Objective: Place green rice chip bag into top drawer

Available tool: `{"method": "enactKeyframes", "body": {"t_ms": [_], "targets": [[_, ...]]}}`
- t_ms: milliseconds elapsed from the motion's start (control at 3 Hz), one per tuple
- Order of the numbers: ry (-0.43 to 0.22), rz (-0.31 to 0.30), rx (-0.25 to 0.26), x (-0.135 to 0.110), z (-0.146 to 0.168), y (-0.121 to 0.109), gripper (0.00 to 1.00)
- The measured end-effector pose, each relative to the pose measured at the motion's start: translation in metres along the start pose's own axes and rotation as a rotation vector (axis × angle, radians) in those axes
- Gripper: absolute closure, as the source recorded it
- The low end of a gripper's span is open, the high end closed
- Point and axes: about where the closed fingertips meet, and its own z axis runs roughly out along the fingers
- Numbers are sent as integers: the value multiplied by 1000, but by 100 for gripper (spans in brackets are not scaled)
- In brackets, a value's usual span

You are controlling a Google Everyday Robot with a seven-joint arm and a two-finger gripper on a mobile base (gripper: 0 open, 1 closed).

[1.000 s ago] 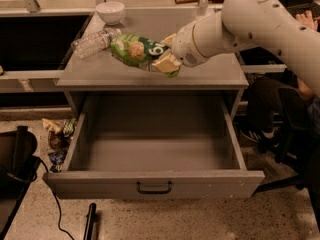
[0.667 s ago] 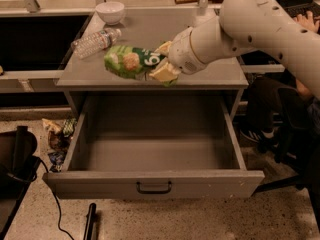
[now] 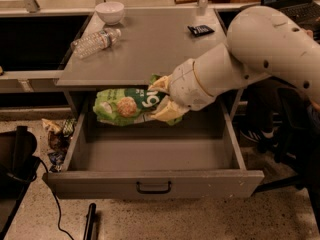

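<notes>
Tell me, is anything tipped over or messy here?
Yes. The water bottle lies on its side on the cabinet top, and crumpled wrappers sit on the floor beside the top drawer. The pincer, over the open drawer, is shut on the green rice chip bag.

The white arm (image 3: 270, 44) reaches in from the right, past the front right corner of the desk (image 3: 150, 49), its forearm slanting down and leftward. The gripper (image 3: 161, 98) hangs just below the desk's front edge, near its middle, pale fingers (image 3: 167, 112) clamped above and below the green rice chip bag (image 3: 122, 106).
</notes>
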Motion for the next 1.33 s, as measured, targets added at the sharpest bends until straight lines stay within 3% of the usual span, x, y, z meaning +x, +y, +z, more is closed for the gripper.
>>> {"method": "enactKeyframes", "body": {"t_ms": [333, 667, 1333], "targets": [[-1, 73, -41, 23, 6, 40, 100], [29, 183, -9, 59, 12, 53, 100], [34, 198, -1, 63, 14, 54, 100]]}}
